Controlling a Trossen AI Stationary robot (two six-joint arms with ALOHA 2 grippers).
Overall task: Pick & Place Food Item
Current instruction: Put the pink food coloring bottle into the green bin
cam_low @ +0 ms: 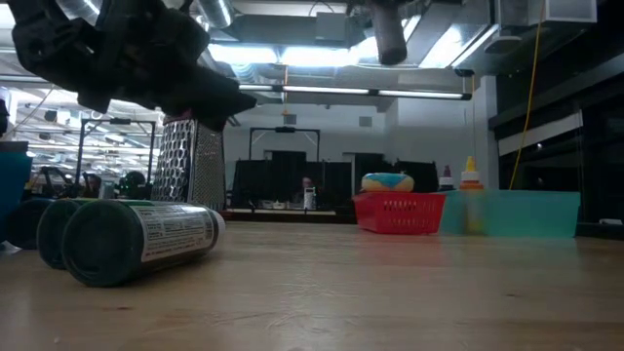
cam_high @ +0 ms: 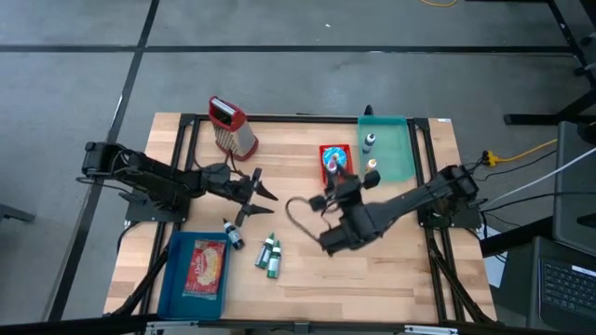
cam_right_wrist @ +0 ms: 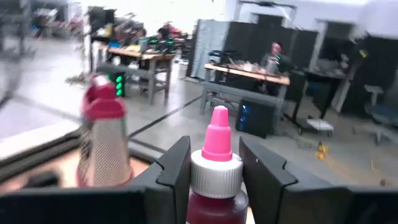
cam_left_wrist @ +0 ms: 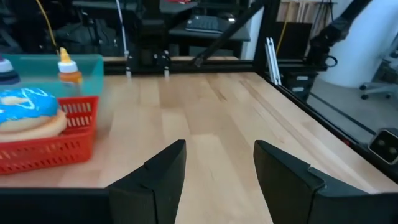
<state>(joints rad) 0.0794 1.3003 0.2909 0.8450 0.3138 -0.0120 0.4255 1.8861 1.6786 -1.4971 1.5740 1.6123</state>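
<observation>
A small bottle (cam_right_wrist: 216, 180) with a pink pointed cap, a white collar and dark red contents stands upright between the fingers of my right gripper (cam_right_wrist: 214, 163), which is shut on it above the table's middle (cam_high: 328, 198). Beyond it stands the steel grater with a red handle (cam_right_wrist: 102, 140). My left gripper (cam_left_wrist: 217, 165) is open with nothing between its fingers, left of the table's middle (cam_high: 261, 194). It points across bare table; off to its left is the red basket (cam_left_wrist: 46, 143), which holds a blue-iced donut (cam_left_wrist: 28, 109). My right gripper pinches the bottle between its two fingers, one on each side, at the white collar (cam_right_wrist: 215, 175) and the shoulder below it. The fingers come in level, pointing toward the back of the table. The bottle is upright, cap up; its lower part is hidden by the gripper.
A teal tray (cam_high: 396, 158) with small bottles sits at the far right, next to the red basket (cam_high: 337, 149). A blue tray (cam_high: 172, 279) with a food packet lies at the near left. Green bottles (cam_high: 270, 253) and a small bottle (cam_high: 233, 234) lie in front. The grater (cam_high: 231, 127) stands at the far left.
</observation>
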